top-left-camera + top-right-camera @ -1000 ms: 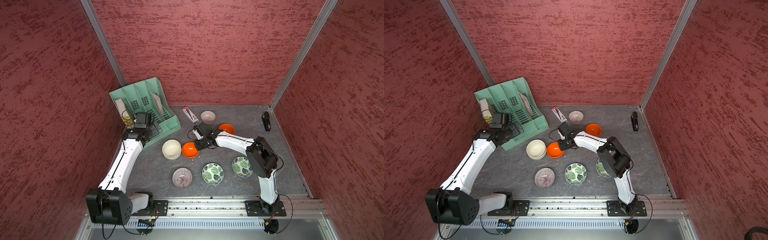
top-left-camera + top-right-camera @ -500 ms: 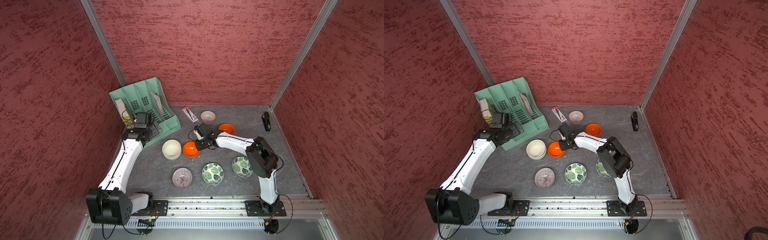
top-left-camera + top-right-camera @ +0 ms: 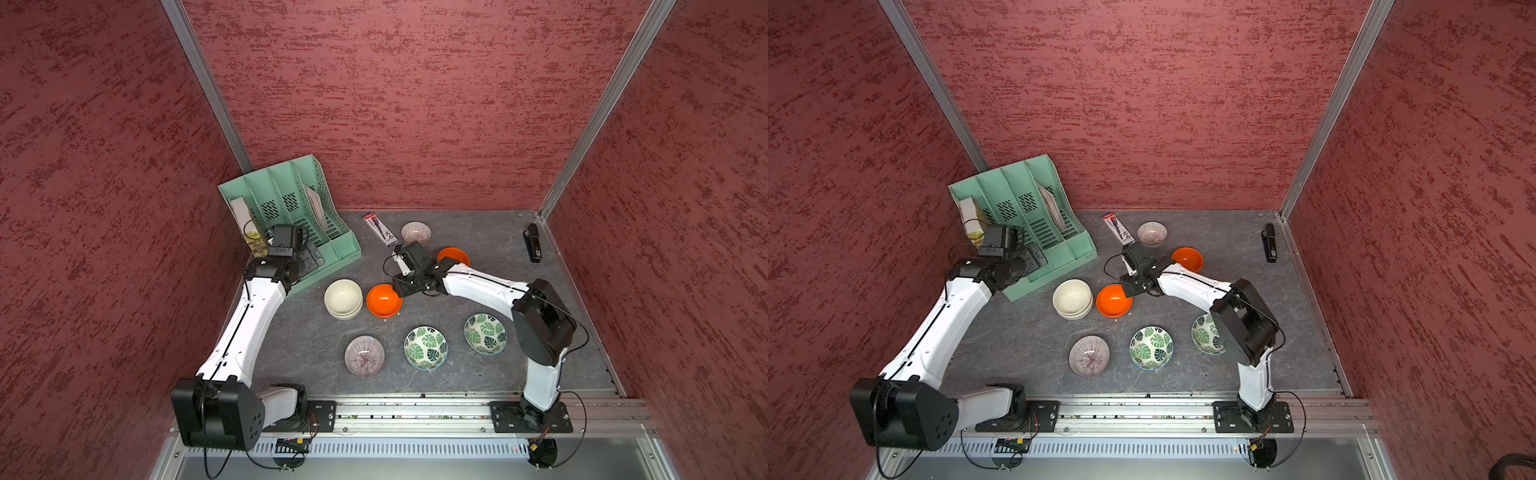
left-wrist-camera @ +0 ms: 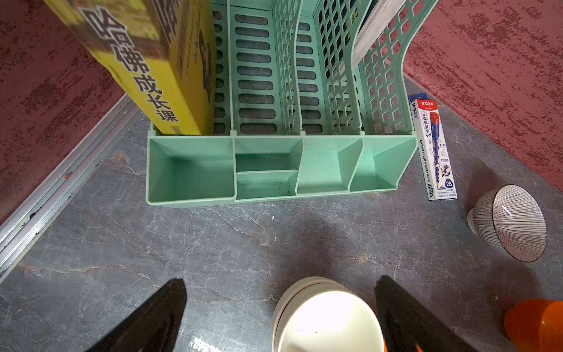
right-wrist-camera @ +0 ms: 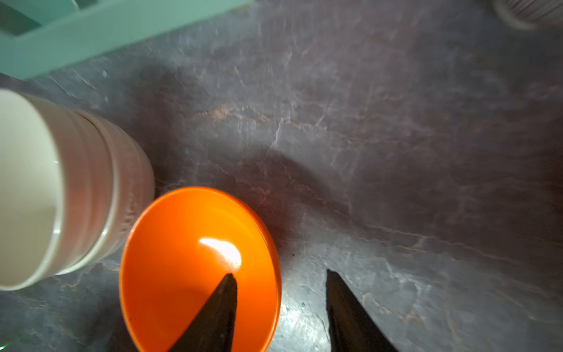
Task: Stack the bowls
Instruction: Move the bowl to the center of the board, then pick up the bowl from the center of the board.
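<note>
The right tool [image 5: 280,272] stands spread astride the rim of an orange bowl [image 5: 182,259], one finger [image 5: 219,311] inside and the other outside. That bowl rests mid-bench [image 3: 478,232], just beside the cream stack [image 3: 343,298] of two nested bowls. The left tool [image 4: 281,279] hangs spread wide and holds nothing; in its wrist view the stack shows between its fingers. A second orange bowl [image 3: 455,254] lies behind the right arm. Toward the front edge sit a striped bowl [image 3: 364,355], a leaf bowl [image 3: 425,347] and a second leaf bowl [image 3: 485,333]. Another striped bowl [image 3: 416,232] sits near the rear edge beside a pencil box [image 3: 379,230]. A green rack [image 3: 286,216] fills the rear left corner.
</note>
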`<state>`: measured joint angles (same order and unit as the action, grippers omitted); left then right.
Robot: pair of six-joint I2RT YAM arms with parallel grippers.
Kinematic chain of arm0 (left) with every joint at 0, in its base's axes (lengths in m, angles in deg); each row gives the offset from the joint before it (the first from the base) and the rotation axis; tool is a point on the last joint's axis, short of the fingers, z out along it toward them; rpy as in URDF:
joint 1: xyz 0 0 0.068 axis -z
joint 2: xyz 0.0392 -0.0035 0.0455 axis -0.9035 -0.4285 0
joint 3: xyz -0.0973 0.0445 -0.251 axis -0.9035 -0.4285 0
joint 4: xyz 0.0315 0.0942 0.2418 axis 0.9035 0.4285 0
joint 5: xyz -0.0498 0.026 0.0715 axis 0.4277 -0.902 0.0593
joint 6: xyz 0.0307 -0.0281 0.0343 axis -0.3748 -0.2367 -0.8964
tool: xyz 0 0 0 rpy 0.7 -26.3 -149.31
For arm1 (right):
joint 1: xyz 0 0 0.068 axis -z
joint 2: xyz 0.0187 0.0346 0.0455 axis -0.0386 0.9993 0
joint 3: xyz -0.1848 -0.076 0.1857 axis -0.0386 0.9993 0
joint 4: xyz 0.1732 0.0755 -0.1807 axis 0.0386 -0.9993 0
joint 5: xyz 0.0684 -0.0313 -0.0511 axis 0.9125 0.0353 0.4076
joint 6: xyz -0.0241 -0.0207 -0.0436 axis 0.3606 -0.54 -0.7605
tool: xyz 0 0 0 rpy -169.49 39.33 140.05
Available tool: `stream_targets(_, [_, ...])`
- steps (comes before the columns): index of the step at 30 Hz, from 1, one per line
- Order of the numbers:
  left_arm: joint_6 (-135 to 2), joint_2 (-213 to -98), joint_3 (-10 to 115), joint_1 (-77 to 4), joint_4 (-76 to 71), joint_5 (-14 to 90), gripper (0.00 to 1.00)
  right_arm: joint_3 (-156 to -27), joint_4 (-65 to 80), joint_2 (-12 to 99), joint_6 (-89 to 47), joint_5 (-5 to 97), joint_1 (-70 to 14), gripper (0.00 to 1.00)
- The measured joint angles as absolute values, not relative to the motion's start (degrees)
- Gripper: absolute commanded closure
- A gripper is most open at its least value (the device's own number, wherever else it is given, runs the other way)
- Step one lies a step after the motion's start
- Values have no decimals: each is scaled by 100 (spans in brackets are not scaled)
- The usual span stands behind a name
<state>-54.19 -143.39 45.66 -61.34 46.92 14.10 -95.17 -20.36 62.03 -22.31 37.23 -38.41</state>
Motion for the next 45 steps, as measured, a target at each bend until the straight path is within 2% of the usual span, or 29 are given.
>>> stream_targets(4, [-5421, -14339, 4599, -6073, 4692, 1401, 0, -9631, -2032, 5897, -2210, 3633, -3270, 47])
stream_targets(13, [-5421, -14332, 4616, -5961, 4694, 1362, 0, -9650, -2023, 6063, -1882, 3014, -1581, 45])
stream_targets(26, [-5421, -14313, 4616, -5957, 4698, 1316, 0, -9650, -2028, 6751, -1775, 2846, -1065, 48])
stream_targets(29, [-5423, -14313, 4616, -5957, 4698, 1309, 0, -9650, -2025, 6891, -1770, 2848, -1037, 54])
stream_targets(38, [-5423, -14313, 4616, -5957, 4698, 1257, 0, -9607, -1975, 7038, -1757, 3021, -1013, 91])
stream_targets(45, [-5423, -14313, 4616, -5957, 4698, 1252, 0, -9368, -1807, 6885, -1757, 3226, -999, 100])
